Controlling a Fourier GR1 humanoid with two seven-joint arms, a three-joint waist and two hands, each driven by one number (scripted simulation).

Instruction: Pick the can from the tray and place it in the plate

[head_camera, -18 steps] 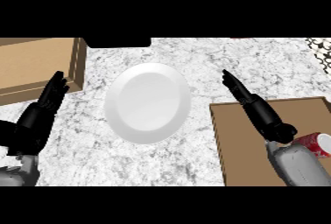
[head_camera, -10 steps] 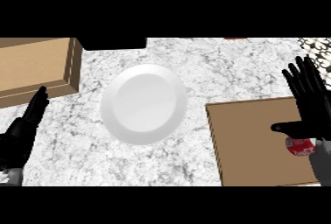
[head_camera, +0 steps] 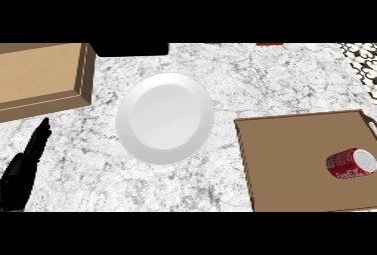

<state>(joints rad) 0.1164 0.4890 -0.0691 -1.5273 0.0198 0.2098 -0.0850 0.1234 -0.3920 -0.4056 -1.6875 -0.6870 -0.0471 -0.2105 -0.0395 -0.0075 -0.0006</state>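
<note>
1. Grey-white marbled counter (head_camera: 258, 84) fills the head view, the only view given.
2. Can (head_camera: 351, 164): red with white lettering and a pale round end. It seems to stand upright, the end showing toward the view's right edge.
3. It sits on the right part of a flat brown tray (head_camera: 294, 149) with a thin raised rim, well apart from the plate (head_camera: 165, 118).
4. Plate: white and oval-looking, at the counter's middle, its plain face showing whole.
5. A strip of bare counter runs between plate and tray, and more bare counter lies above the tray and below the plate.
6. Tray's lower side runs to the bottom of the view.
7. A wooden box (head_camera: 40, 74) sits at the upper left, near the plate's left rim but not touching it.
8. A black block (head_camera: 132, 49) stands at the top edge.
9. Left hand (head_camera: 26, 164): black, at the lower left, fingers straight and pointing up, holding nothing, apart from the plate.
</note>
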